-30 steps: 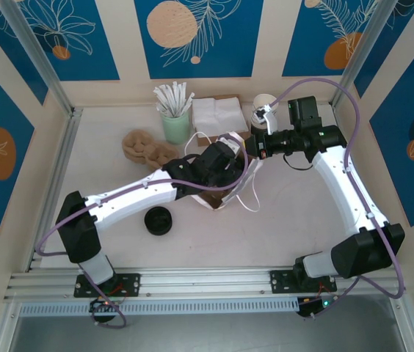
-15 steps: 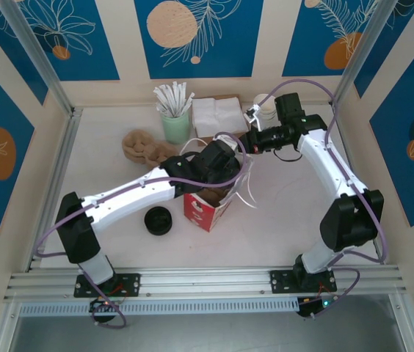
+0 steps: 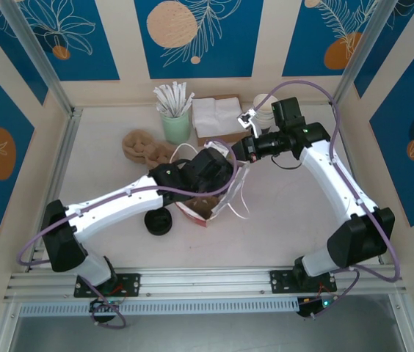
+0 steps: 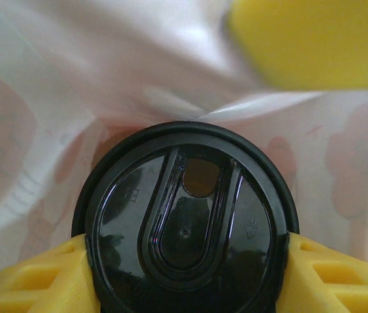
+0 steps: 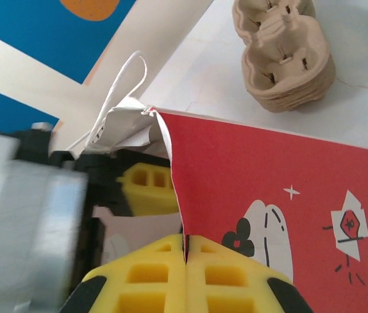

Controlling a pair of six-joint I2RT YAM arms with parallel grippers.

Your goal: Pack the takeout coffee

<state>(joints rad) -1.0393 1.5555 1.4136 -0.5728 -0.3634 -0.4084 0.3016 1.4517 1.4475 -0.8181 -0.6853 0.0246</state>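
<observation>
Since the earlier frame the bag (image 3: 198, 210) had tilted further over at mid-counter (image 3: 280, 220). Nearest the front edge sat a stack of black lids (image 3: 158, 220). Within the bag's mouth, the left end effector (image 4: 184, 277) pinched the coffee (image 4: 184, 228) at its lid. Beyond, the right end effector (image 5: 185, 257), pressed together, gripped the bag's rim. Cup carriers (image 3: 144, 145) lay farther back.

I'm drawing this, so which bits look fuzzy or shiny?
Left wrist view: the takeout coffee lid is sharp with shiny glints, the bag behind it fuzzy. Right wrist view: the bag's red print is sharp, the grey arm at the left smeared. Top external view: even light.
</observation>
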